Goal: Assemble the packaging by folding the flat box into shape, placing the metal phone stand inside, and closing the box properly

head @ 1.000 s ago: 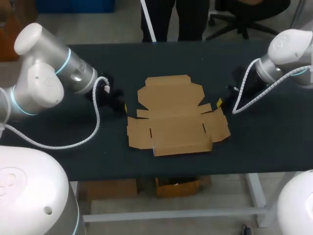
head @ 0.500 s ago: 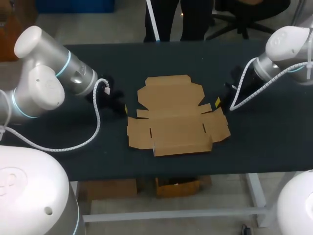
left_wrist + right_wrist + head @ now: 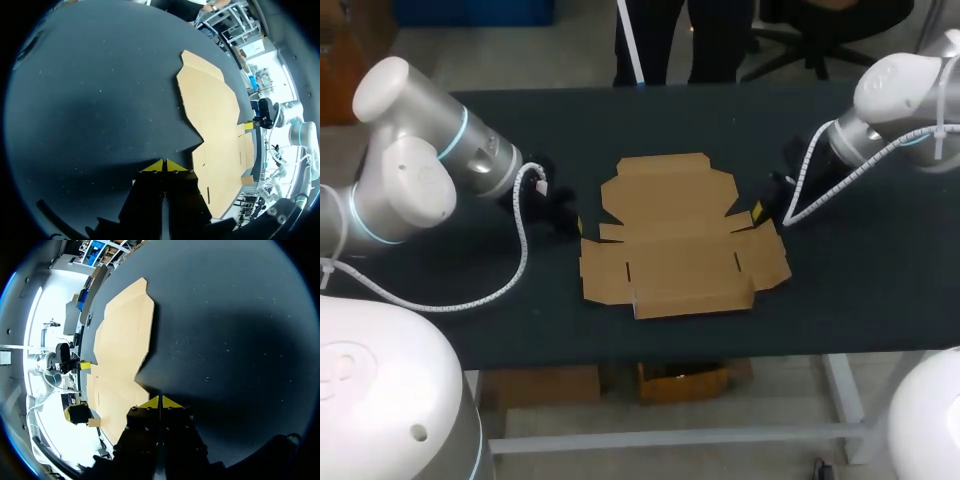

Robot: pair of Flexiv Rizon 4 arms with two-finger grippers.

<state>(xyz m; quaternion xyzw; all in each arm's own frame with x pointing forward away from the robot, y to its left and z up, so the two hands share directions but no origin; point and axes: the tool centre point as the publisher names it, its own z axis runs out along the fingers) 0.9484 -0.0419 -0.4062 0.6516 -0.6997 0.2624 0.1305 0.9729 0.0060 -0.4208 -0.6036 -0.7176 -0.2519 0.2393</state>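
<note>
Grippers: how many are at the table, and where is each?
2. The left gripper is beside the flat box at its left edge; the right gripper is beside its right edge. None seems hidden.

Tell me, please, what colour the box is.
The box is plain brown, clearest in the head view.

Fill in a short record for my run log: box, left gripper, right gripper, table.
box: box, flat cardboard, not yet folded, lying between the two grippers
left gripper: left gripper, shut, holding nothing, low beside the box's left edge
right gripper: right gripper, shut, holding nothing, low beside the box's right edge
table: table, dark top, box near its middle
</note>
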